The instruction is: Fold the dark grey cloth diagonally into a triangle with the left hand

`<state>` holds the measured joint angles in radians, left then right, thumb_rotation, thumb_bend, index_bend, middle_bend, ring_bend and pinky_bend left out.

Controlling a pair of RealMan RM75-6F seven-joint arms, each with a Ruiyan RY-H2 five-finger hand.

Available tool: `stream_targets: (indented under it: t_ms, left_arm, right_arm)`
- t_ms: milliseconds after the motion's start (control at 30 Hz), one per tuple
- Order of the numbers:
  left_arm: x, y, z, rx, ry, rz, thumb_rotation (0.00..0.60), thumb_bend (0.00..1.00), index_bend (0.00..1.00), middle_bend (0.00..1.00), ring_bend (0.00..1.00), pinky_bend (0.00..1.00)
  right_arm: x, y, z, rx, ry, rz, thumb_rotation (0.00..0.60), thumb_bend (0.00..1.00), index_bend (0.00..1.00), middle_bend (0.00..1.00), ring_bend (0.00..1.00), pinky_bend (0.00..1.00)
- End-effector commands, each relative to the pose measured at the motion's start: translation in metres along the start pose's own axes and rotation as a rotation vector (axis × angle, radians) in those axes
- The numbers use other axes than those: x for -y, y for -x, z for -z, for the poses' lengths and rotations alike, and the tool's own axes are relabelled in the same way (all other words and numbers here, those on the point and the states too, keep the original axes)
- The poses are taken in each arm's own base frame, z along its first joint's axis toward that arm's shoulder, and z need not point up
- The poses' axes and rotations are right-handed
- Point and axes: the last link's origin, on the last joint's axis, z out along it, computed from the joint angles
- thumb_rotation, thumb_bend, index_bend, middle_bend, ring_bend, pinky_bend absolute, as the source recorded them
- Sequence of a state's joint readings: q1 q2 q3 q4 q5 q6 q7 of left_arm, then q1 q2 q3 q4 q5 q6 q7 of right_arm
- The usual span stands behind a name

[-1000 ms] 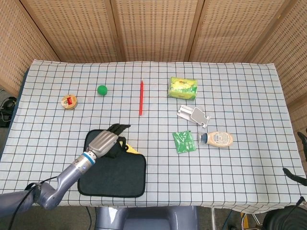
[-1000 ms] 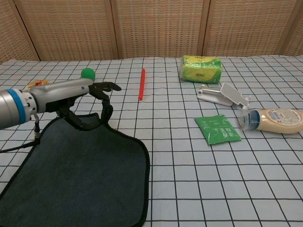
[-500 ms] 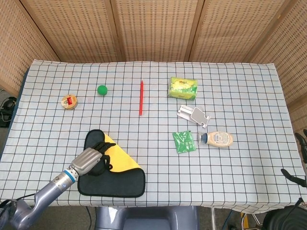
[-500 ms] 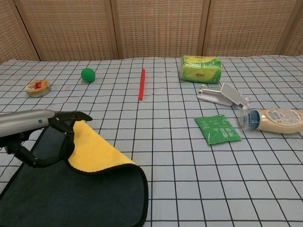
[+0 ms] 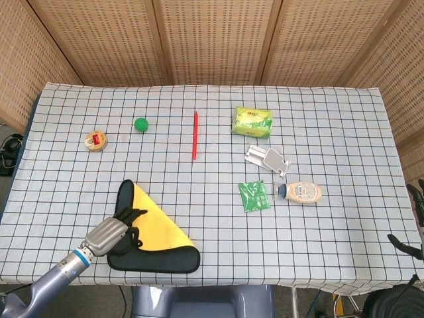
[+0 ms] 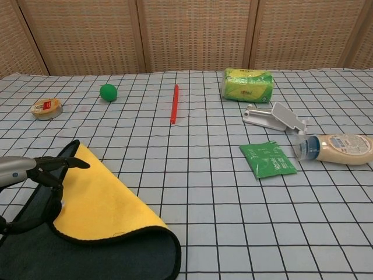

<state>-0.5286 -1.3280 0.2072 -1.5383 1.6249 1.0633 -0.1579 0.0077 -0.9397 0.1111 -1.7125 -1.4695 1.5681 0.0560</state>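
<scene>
One dark grey cloth with yellow underside, folded over into a triangle; left hand grasps its turned-over corner. One red pen, one green ball.

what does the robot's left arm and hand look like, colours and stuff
The left hand has a silver-grey metallic back and black fingers. A blue ring sits at the wrist, and the forearm behind it is a smooth grey tube.

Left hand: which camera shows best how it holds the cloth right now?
Head view: the whole left hand shows, gripping the folded-over yellow flap of the dark grey cloth. The chest view shows only dark fingers and part of the silver-grey hand at the frame's left edge.
</scene>
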Motion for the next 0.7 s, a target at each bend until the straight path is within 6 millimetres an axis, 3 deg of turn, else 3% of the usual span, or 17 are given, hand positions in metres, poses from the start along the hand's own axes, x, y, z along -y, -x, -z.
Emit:
stream_targets:
  t_ms: [33, 700]
  left_arm:
    - [0.005, 0.004, 0.009, 0.007, -0.015, 0.001, 0.600, 0.47, 0.57, 0.00, 0.00, 0.00]
    - [0.019, 0.023, 0.042, 0.023, -0.055, 0.046, 0.600, 0.47, 0.57, 0.00, 0.00, 0.00]
  right_arm:
    - [0.000, -0.001, 0.001, -0.002, -0.002, -0.003, 0.600, 0.00, 0.00, 0.00, 0.00, 0.00]
    - [0.002, -0.004, 0.004, -0.008, -0.015, -0.011, 0.600, 0.00, 0.00, 0.00, 0.00, 0.00]
